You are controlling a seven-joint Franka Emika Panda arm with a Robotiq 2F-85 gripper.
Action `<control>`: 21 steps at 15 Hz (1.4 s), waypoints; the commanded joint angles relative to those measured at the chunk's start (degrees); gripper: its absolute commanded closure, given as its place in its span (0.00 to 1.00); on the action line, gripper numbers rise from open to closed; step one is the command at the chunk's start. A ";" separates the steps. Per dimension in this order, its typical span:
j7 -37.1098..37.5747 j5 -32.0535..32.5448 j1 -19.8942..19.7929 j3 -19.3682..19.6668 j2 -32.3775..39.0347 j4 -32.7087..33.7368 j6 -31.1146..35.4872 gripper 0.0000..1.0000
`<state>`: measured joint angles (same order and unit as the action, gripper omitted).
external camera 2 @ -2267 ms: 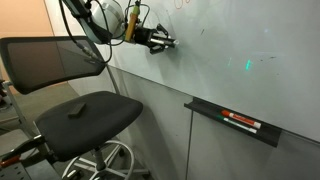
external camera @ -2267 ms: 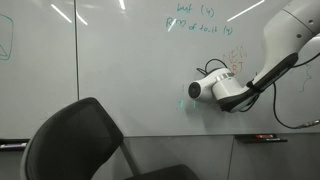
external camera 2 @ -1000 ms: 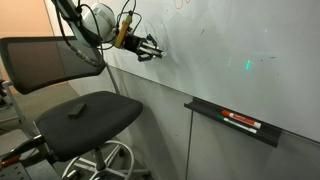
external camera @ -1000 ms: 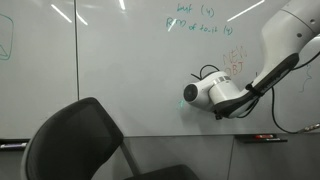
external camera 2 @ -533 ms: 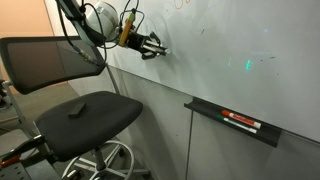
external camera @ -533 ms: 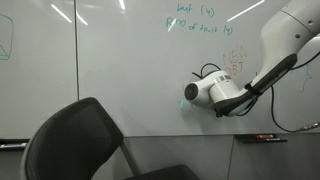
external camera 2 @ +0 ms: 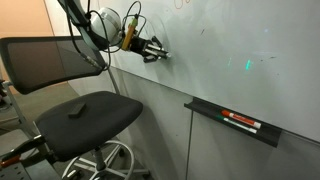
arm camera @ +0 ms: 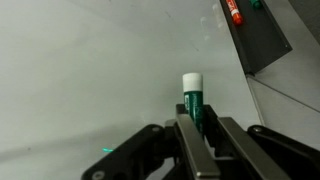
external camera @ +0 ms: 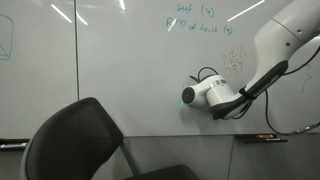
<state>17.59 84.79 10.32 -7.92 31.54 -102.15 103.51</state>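
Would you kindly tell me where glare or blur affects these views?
In an exterior view, reflected light streaks the whiteboard and the chair is nearly black; in the wrist view, the pincer is blurred close up, its green marker sharper.

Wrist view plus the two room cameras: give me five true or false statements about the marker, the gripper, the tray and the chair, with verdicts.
1. The gripper is shut on a green marker. True.
2. The marker's white end points toward the whiteboard. True.
3. The tray under the board holds only a blue marker. False: a red marker lies in it.
4. The office chair lies tipped over on the floor. False: it stands upright beside the board.
5. There is green writing near the top of the board. True.
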 commanded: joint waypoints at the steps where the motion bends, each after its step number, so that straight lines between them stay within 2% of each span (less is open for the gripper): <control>1: -0.27 2.01 0.72 1.05 1.96 2.56 -0.70 0.94; 21: 0.86 5.13 -0.42 4.29 2.02 1.44 -3.83 0.94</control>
<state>17.74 87.13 10.05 -4.20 33.79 -101.51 100.85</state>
